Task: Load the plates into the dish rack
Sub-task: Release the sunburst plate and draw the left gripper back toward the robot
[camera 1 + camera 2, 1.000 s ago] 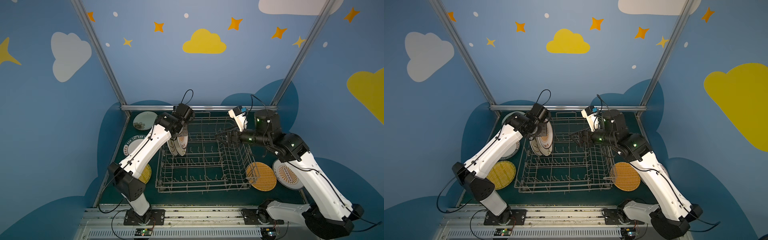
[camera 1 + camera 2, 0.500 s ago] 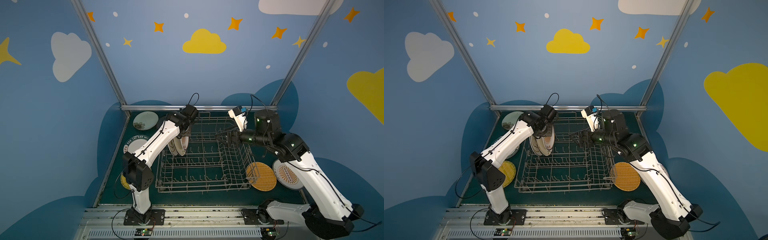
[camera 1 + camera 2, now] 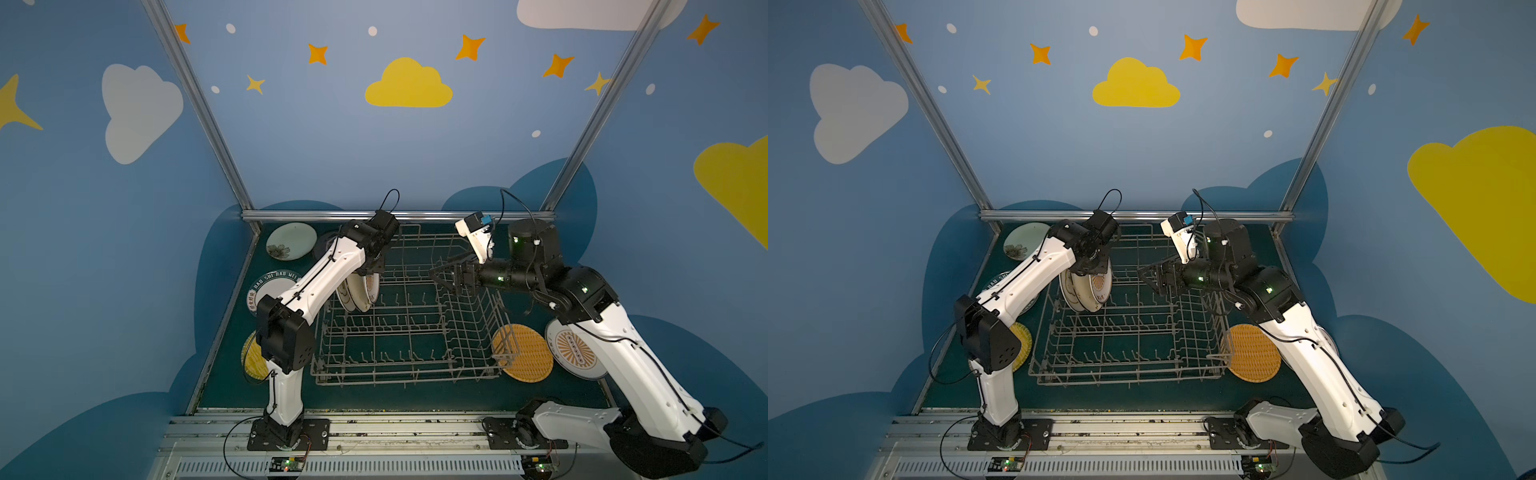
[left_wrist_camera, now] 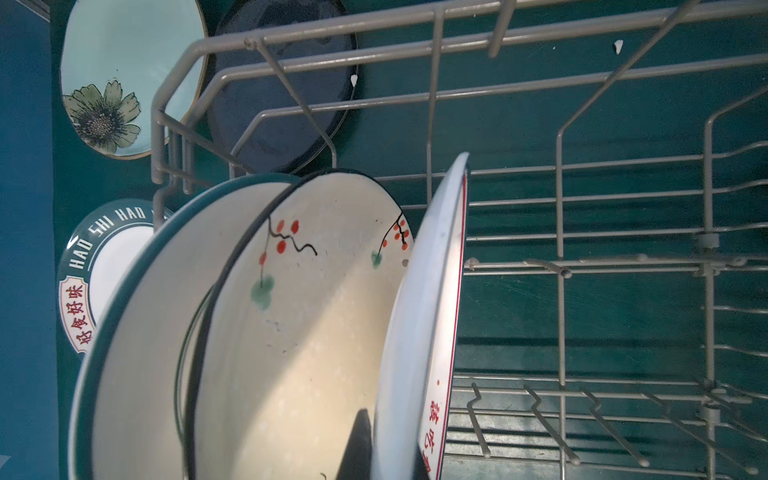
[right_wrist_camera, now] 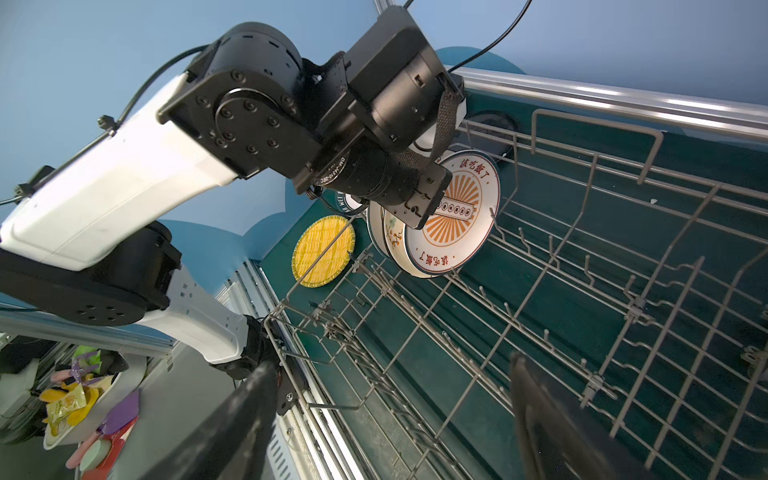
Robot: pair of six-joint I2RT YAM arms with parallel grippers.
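Mostly open dish rack (image 3: 400,379); left gripper (image 5: 417,220) pinches sunburst plate (image 5: 459,226), far-left edge.

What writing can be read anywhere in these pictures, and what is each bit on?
"HAO SHI HAO WEI": dark rim of the lettered plate.
"好食好味": red label on that same rim.
"該吃飯了": rim of the sunburst plate standing in the dish rack.
"DM-J4310-2EC": left arm's wrist motor.
Too small to read: lettering on the flat sunburst plate at right.
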